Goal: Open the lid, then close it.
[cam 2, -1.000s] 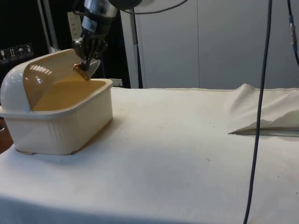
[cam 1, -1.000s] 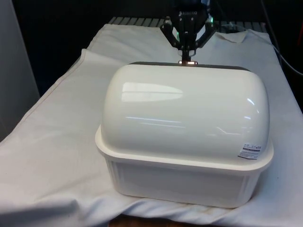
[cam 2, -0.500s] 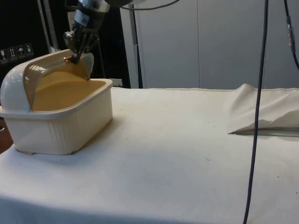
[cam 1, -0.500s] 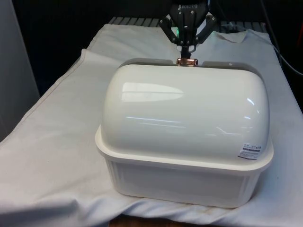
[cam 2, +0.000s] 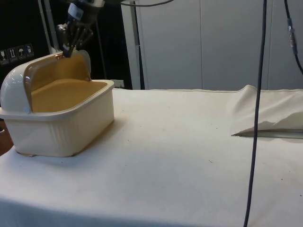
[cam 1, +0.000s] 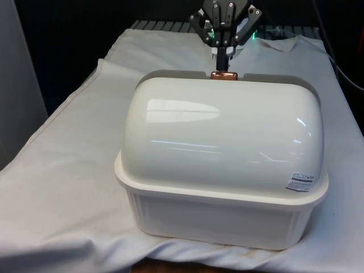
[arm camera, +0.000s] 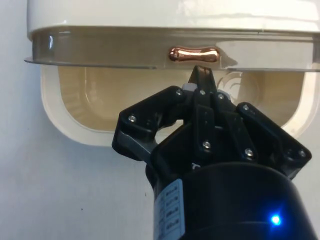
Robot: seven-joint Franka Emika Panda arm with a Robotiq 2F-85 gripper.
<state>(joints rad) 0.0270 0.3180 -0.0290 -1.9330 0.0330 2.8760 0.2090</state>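
— How are the jaws set, and what is touched by them?

— The gripper [arm camera: 201,75] is seen with its jaws drawn together, tips meeting in a single point. That point is placed just beside the copper handle [arm camera: 194,54] of the lid [arm camera: 150,47]; whether the handle is actually touched cannot be told. In the side view the gripper [cam 2: 66,51] is held at the lid's raised edge, at the top of the bread box [cam 2: 61,127]. Nothing is clamped between the jaws.

— Which way is the box turned, and how does its long axis run?

— In the front view the rounded back of the bread box [cam 1: 222,210] is presented to the camera, and its opening is faced toward the far end of the worktop [cam 1: 68,187]. The long axis is laid across the worktop, from the front view's left to its right. The lid [cam 2: 57,71] is rolled back under the dome, so the cream interior is exposed in the side view.

— How many things are counted?

— One bread box, one lid, one copper handle [cam 1: 224,74] and one gripper [cam 1: 224,54] are counted. A white cloth [cam 2: 189,165] is spread over the worktop.
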